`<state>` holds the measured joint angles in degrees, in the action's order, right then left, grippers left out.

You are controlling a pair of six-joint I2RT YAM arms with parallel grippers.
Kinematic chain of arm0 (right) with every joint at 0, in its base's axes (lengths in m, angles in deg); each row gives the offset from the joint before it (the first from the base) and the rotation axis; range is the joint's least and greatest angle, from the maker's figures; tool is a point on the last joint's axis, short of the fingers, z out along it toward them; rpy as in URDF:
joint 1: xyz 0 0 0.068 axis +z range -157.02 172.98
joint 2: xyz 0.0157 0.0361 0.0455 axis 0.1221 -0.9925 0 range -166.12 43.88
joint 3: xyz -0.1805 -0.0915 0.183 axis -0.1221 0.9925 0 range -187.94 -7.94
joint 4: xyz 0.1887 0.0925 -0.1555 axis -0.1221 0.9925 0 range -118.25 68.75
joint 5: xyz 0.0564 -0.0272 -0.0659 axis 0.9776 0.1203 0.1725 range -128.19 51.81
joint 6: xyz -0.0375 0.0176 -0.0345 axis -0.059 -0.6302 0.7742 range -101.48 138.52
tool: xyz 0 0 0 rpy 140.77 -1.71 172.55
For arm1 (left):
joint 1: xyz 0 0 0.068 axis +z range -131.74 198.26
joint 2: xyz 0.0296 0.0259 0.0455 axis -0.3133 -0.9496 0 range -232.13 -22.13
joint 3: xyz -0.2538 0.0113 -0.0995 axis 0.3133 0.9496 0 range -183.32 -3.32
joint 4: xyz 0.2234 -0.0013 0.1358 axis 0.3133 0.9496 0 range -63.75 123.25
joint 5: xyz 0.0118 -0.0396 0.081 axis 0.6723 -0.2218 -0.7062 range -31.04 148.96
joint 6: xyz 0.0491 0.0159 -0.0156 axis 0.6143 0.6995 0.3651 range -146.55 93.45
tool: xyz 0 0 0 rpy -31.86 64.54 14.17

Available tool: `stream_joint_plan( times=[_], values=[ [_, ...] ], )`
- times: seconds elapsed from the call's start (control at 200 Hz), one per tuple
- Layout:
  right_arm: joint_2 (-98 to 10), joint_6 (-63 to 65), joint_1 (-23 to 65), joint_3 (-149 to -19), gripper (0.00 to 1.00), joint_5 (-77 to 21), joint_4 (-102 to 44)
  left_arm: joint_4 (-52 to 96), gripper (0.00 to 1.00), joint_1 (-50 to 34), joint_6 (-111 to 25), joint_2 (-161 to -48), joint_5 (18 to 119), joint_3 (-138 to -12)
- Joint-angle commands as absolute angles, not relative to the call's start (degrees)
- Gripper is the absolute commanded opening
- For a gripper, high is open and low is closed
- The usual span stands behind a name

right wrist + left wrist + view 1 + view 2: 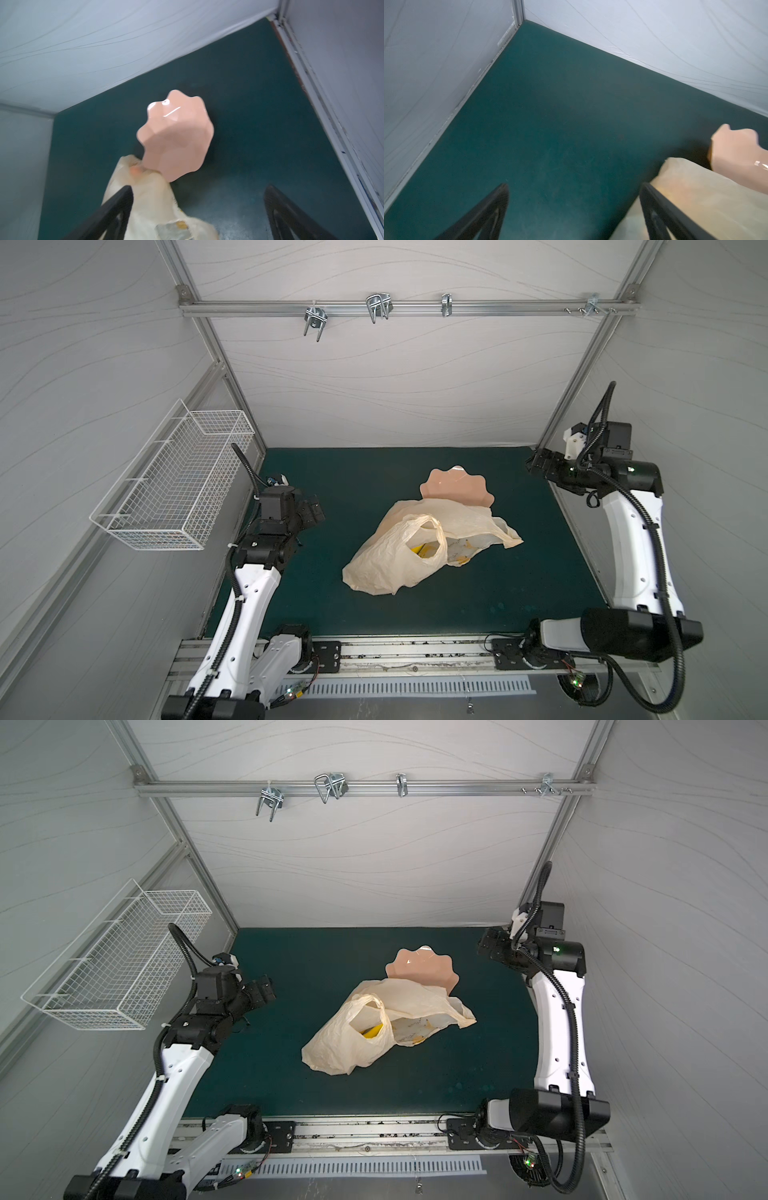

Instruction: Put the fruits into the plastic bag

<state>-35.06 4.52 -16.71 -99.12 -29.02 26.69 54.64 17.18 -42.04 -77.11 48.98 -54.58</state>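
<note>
Note the left claw point(574, 185) spread wide, holding nothing, over the dark green tabletop's point(316, 580) left side. Locate the crinkly translucent cream-beige plastic bag point(380, 568) slumped mid-tabletop, mouth open, yellow toy fruit point(424, 549) visible inside; treat the other fruits as probably bagged, film hiding them. Confirm no fruit loose on the tabletop or showing in the glossy pink scalloped bowl point(455, 489) touching the bag. Note the right claw point(198, 187) equally wide, empty.

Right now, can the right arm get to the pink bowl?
Probably yes. Bare green mat lies between the right arm and the pink bowl, and its jaws stand open. The plastic bag only covers the bowl's near edge.
</note>
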Motion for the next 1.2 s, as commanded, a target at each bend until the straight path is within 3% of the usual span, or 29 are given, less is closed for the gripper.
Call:
stream_joint_plan(
  times=[0.0,0.195,0.315,0.4,0.57,0.76,0.845,1.01,1.196],
  values=[
    [-36.58,0.04,-23.72,-87.88,0.99,-30.26,15.59,40.25,1.0,18.32,-35.05,-77.72,45.41,-49.31],
    [-32.01,-1.32,-25.3,-61.58,0.99,-34.42,-13.21,17.5,1.0,20.78,-26.97,-73.23,49.22,-29.33],
    [-28.29,4.97,-18.14,-45.57,0.99,-39.05,-38.34,-1.94,1.0,21.33,-27.54,-76.75,51.57,-19.27],
    [-29.83,8.12,-11.89,-41.19,0.99,-43.81,-48.03,-7.04,1.0,21.34,-28.27,-84.25,55.49,-20.91],
    [-35.66,8.12,-7.9,-36.99,0.99,-46.46,-57.64,-23.37,1.0,21.34,-28.36,-98.96,58.87,-20.76],
    [-40.32,10.25,-4.26,-27.94,0.99,-52.55,-77.73,-33.19,1.0,21.37,-26.22,-111.3,64.55,-22.01],
    [-40.35,11.21,-2.8,-30.12,0.99,-54.13,-73.57,-18.74,1.0,21.49,-25.98,-109.65,65.01,-27.61],
    [-44.28,12.88,-0.08,-37.93,0.99,-58.75,-63.72,-20.4,1.0,22.21,-27.24,-110.95,64.32,-28.17],
    [-43.92,13.0,0.01,-37.24,0.99,-58.67,-64.55,-21.38,1.0,22.19,-27.21,-111.25,64.27,-27.84]
  ],
)
